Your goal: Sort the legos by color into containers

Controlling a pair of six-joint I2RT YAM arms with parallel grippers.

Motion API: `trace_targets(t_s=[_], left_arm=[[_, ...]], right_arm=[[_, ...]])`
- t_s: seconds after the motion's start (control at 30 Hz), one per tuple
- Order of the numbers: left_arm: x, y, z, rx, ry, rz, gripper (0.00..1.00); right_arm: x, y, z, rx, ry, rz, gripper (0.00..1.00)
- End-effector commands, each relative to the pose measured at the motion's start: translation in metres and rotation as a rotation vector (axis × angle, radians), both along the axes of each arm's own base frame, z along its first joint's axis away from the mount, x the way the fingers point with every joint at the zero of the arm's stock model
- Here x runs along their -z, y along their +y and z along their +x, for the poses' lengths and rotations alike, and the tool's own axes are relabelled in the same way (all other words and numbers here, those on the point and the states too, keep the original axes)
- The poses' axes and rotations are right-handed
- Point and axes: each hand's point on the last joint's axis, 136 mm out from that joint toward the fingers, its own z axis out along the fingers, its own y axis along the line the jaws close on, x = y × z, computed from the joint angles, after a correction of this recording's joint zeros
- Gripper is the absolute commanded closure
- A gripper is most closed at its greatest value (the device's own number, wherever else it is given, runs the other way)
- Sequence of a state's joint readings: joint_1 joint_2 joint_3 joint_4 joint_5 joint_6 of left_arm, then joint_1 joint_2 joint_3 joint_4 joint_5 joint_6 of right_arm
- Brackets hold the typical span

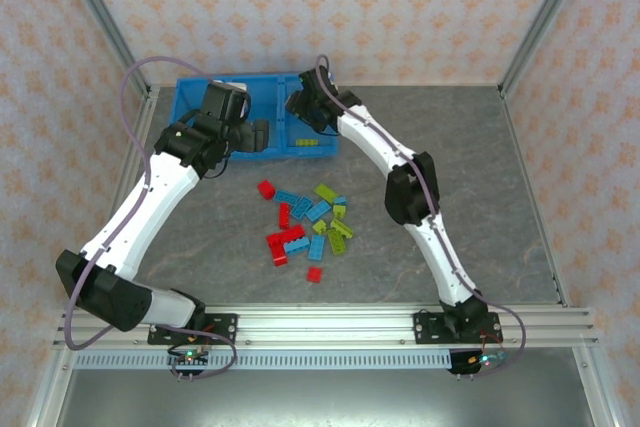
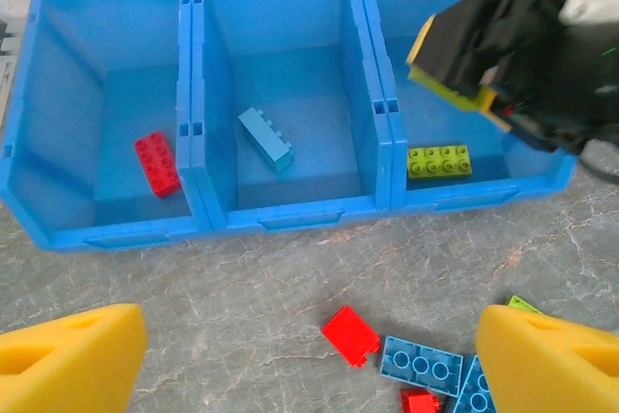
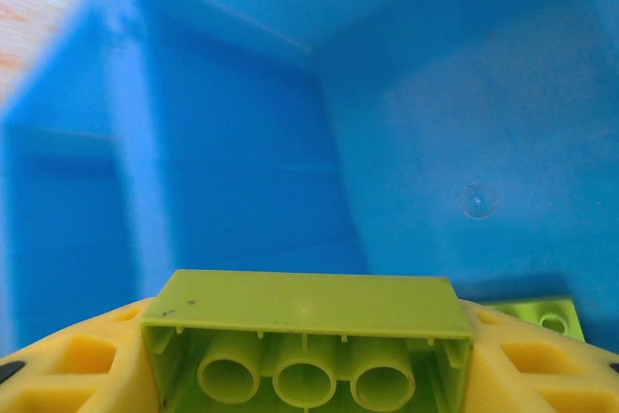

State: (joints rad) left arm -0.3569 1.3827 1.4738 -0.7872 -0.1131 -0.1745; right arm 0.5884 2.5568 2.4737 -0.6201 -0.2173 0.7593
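Right gripper (image 3: 308,374) pinching a lime green studded plastic brick (image 3: 308,309) over the bright blue 3-compartment plastic tray (image 2: 290,212)
The tray sits at the worktop's (image 1: 480,177) far-left corner; the held brick hangs over its right-end compartment, where 1 matching green brick (image 2: 439,161) lies; left gripper (image 2: 305,367) spread, empty; loose bricks (image 1: 310,222) lie mid-worktop.

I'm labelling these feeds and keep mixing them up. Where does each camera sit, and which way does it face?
Top external: above and behind the bases, looking down on the table, tray and loose legos; left arm and right arm show.
Left wrist: on the left arm, facing the tray's three compartments; the open left end effector frames the bottom.
Right wrist: looking into the right compartment; the right end effector grips a lime lego.
Shared: both wrist views show the second lime lego lying in that compartment.
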Motion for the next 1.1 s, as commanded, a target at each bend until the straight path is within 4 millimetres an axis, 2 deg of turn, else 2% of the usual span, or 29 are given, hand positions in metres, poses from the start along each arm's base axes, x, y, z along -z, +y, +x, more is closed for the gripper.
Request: trace_targets(t_s=[0.0, 0.07, 0.13, 0.37, 0.43, 0.53, 0.63, 0.73, 0.8, 0.9, 1.07], left_arm=[[-0.01, 0.01, -0.005, -0.016, -0.039, 0.013, 0.11], [-0.009, 0.011, -0.006, -0.017, -0.038, 0.013, 0.11], [-0.01, 0.011, -0.006, -0.02, -0.042, 0.01, 0.11], [-0.004, 0.005, -0.005, -0.011, -0.023, -0.024, 0.11], [-0.002, 0.008, -0.007, -0.018, -0.013, -0.014, 0.11], [0.012, 0.016, -0.011, -0.068, 0.037, -0.02, 0.13], [0.039, 0.009, -0.009, -0.107, 0.131, -0.164, 0.18], [0.074, -0.009, -0.006, -0.155, 0.256, -0.296, 0.2], [0.104, -0.012, -0.006, -0.234, 0.346, -0.34, 0.2], [0.141, -0.014, -0.003, -0.29, 0.441, -0.328, 0.2], [0.192, -0.025, 0.011, -0.329, 0.533, -0.355, 0.2]], right_arm=[[0.001, 0.008, -0.01, -0.036, 0.053, 0.026, 0.36], [0.001, 0.006, -0.014, -0.035, 0.069, 0.02, 0.22], [-0.009, 0.005, -0.015, -0.038, 0.055, 0.019, 0.19], [-0.079, 0.001, -0.021, -0.047, -0.044, 0.076, 0.19], [-0.101, -0.001, -0.027, -0.053, -0.065, 0.096, 0.22], [-0.135, -0.004, -0.036, -0.074, -0.116, 0.13, 0.31], [-0.165, -0.014, -0.049, -0.085, -0.154, 0.137, 0.4], [-0.184, -0.033, -0.068, -0.082, -0.174, 0.09, 0.4], [-0.185, -0.056, -0.085, -0.07, -0.181, 0.009, 0.34], [-0.177, -0.092, -0.108, -0.041, -0.173, -0.109, 0.24], [-0.165, -0.132, -0.137, -0.006, -0.129, -0.16, 0.15]])
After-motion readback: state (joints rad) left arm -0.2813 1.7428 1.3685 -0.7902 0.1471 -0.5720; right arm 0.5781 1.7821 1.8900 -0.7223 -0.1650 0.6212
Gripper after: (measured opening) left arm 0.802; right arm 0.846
